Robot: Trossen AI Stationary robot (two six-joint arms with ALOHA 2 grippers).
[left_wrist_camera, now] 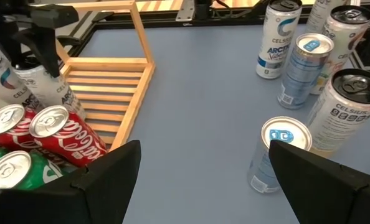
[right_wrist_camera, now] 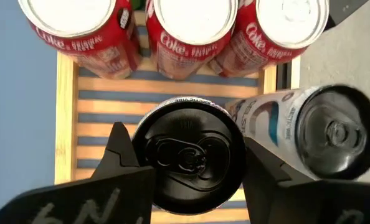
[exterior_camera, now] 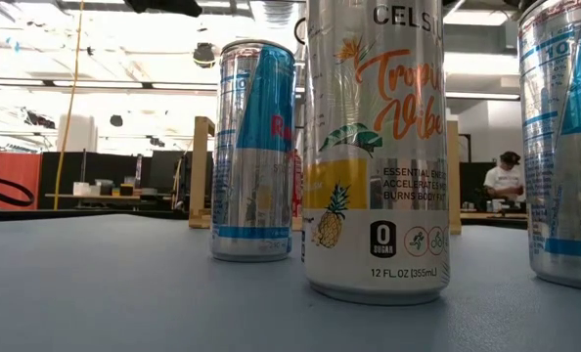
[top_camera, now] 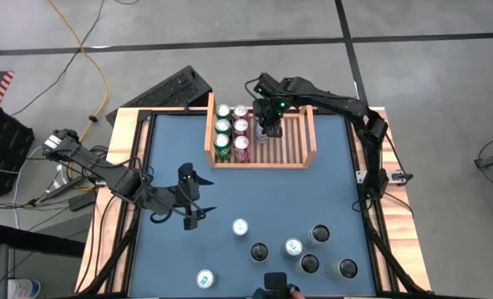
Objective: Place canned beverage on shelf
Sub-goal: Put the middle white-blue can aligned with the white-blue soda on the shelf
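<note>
Two arms belong to me, and the right one is doing the work now. My right gripper (top_camera: 269, 123) is over the shelf (top_camera: 303, 158), and its fingers are closed around a black-topped can (right_wrist_camera: 189, 154), one finger on each side. This can is inside the shelf, next to the row of red cans (top_camera: 241, 137), and the green cans (top_camera: 222, 133) are one row farther from it. Another black-topped can (right_wrist_camera: 332, 132) stands just beside the one I hold, on the side close to the shelf wall. I cannot tell if my can is already resting on the slats or hanging a little above them. To do this step well, I think I should keep the can straight up and bring it down slowly until it sits flat on the slats. It should not bump the red cans or the can beside it, because they could tip over. When it stands on its own, I should let go gently and go straight up, so my fingers do not drag it. My left gripper (top_camera: 186, 198) waits over the blue table (top_camera: 163, 149), well apart from the shelf, with its fingers spread wide and nothing in them. More loose cans (top_camera: 292, 247) stand on the table, far from the shelf.
</note>
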